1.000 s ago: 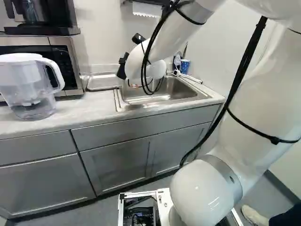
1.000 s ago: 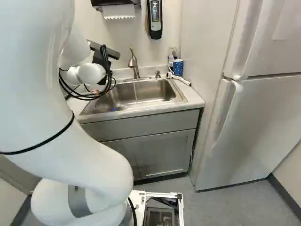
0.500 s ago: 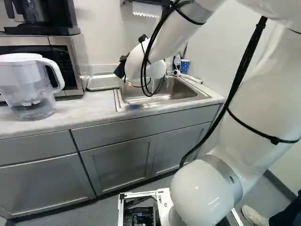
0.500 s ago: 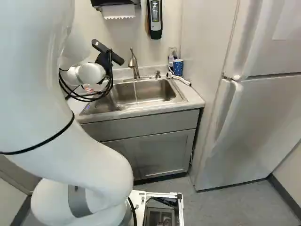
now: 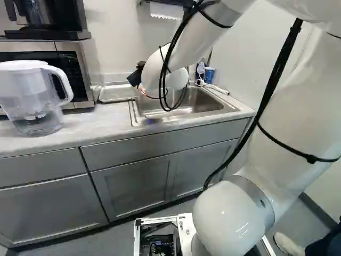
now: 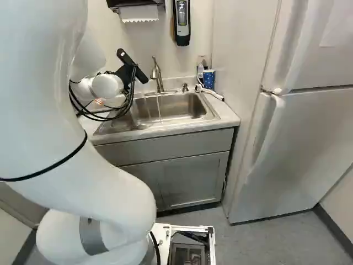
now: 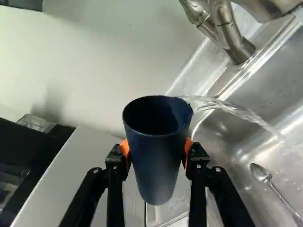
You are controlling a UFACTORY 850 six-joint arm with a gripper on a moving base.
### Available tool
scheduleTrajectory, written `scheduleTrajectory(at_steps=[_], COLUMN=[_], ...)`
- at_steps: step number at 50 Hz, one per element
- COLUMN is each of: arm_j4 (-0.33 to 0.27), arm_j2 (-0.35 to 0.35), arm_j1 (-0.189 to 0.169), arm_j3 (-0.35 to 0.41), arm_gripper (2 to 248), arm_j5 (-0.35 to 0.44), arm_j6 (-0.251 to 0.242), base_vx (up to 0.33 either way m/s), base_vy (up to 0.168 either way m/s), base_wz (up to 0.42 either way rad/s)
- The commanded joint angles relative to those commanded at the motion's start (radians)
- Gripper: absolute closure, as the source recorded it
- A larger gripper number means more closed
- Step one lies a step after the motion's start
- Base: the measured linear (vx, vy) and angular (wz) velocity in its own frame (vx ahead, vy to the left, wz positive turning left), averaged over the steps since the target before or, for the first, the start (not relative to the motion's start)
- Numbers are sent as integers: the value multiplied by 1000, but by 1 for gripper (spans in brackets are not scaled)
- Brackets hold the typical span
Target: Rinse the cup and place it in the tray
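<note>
I've got the dark blue cup [image 7: 158, 165] between both orange pads of my claw [image 6: 126, 75], fingers parted to its width and pressing from either side. Water streams between its rim and the sink [image 6: 171, 107], where a spoon [image 7: 260, 173] lies. The faucet [image 6: 156, 73] stands on the far side, the tray [image 5: 116, 93] left of the sink, a patterned cup [image 6: 208, 79] far right.

"Pale walls [image 6: 151, 41] in here, aren't they?"

"Yes, and a grey floor [image 6: 270, 240] with dark baseboard [image 6: 333, 229]."

"Grey cabinets [image 5: 128, 186] stand under the light tabletop [image 5: 80, 125]."

"Where the microwave [image 5: 79, 56] sits, by the wall."

"And that tall fridge [image 6: 309, 132]?"

"Two doors, one above the other, just beside the cabinets."
</note>
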Motion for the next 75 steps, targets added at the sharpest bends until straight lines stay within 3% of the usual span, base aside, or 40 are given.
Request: scheduleTrajectory(at_steps=[75], arm_j4=[0], arm_j2=[0], arm_j1=[0], arm_j3=[0], arm_gripper=[126], arm_j5=[0], arm_j6=[786], base_vx=[0], base_vy=[0], base_wz=[0])
